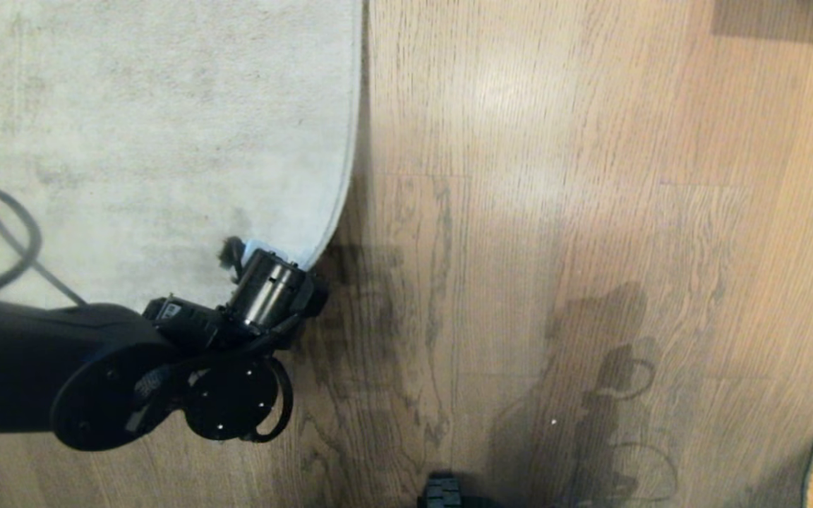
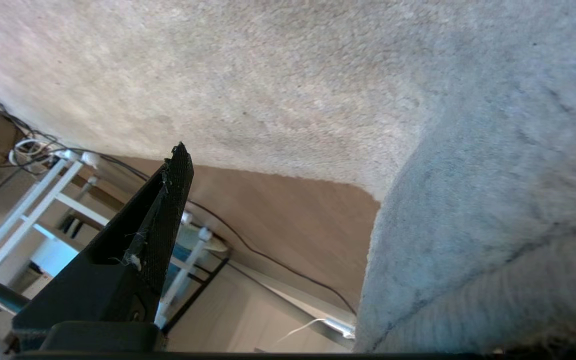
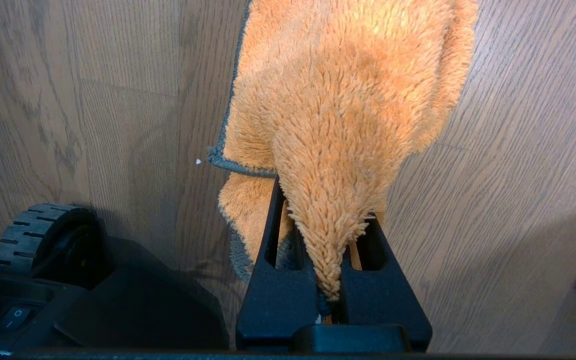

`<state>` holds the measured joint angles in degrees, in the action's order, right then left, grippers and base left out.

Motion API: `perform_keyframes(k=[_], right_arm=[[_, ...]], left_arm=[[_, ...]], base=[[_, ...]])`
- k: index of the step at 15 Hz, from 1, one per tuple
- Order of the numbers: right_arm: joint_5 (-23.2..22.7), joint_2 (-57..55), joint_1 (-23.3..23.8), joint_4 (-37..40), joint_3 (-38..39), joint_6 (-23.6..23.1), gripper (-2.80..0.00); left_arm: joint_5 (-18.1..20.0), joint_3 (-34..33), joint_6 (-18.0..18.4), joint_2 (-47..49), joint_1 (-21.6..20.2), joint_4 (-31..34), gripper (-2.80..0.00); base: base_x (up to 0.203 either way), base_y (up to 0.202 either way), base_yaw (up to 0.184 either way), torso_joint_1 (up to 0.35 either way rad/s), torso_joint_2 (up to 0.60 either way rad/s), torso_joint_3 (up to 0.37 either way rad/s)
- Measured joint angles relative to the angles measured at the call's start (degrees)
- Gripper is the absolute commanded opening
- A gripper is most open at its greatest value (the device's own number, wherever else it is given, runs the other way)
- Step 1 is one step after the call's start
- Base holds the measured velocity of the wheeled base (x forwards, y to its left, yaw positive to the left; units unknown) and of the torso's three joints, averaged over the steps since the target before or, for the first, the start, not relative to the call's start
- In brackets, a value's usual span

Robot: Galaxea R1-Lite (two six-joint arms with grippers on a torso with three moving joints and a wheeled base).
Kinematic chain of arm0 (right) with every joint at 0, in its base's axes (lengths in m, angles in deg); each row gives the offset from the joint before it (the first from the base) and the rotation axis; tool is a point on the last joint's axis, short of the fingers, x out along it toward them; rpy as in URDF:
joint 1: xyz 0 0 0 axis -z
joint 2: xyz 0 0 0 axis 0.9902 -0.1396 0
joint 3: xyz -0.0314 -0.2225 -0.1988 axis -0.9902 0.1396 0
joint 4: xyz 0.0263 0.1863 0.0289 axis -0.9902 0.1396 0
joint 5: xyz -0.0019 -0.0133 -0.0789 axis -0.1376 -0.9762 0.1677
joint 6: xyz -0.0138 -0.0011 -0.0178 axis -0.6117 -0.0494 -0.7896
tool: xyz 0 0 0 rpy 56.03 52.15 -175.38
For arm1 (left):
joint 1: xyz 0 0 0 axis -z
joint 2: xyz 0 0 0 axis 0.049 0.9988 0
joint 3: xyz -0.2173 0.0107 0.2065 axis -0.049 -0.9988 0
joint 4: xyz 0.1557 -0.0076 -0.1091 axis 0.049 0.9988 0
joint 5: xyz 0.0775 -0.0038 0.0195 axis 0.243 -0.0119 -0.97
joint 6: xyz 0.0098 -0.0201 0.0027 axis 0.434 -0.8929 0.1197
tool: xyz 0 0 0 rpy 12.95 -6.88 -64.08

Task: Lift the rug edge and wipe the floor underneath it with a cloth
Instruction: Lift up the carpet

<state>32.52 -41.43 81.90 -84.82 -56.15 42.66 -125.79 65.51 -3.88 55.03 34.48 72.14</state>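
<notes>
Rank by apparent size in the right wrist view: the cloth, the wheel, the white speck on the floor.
1. the cloth, though it hangs nearest the camera, pinched in the right gripper
2. the wheel
3. the white speck

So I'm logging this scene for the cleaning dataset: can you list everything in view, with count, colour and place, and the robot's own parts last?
rug: one, pale grey, over the left part of the head view; the rug edge curves down to a corner by the left gripper.
floor: brown wood-grain planks, right of and below the rug.
cloth: one, orange-yellow and fuzzy with a dark grey edge, hanging over the floor at the robot's right.
white frame: white bars with cables, beyond the rug in the left wrist view.
wheel: one, black, ribbed, on the robot's base.
left gripper: black, open, at the rug's corner.
right gripper: black, shut on the cloth.
</notes>
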Motion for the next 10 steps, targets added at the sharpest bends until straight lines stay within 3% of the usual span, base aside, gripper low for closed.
perform_keyframes(k=[2, 3, 10], right_arm=[[0.00, 0.00, 0.00, 0.00, 0.00, 0.00, -2.80], [0.00, 0.00, 0.00, 0.00, 0.00, -0.01, -2.80], [0.01, 0.00, 0.00, 0.02, 0.00, 0.00, -2.80]], left_arm=[[0.04, -0.01, -0.09, 0.44, 0.05, -0.69, 0.00], [0.09, -0.01, -0.13, 0.55, 0.09, -0.74, -2.80], [1.18, -0.80, -0.22, 0.74, 1.30, -0.85, -2.80]], base=[[0.000, 0.000, 0.000, 0.000, 0.00, 0.000], [0.000, 0.000, 0.000, 0.000, 0.00, 0.000], [0.000, 0.000, 0.000, 0.000, 0.00, 0.000]])
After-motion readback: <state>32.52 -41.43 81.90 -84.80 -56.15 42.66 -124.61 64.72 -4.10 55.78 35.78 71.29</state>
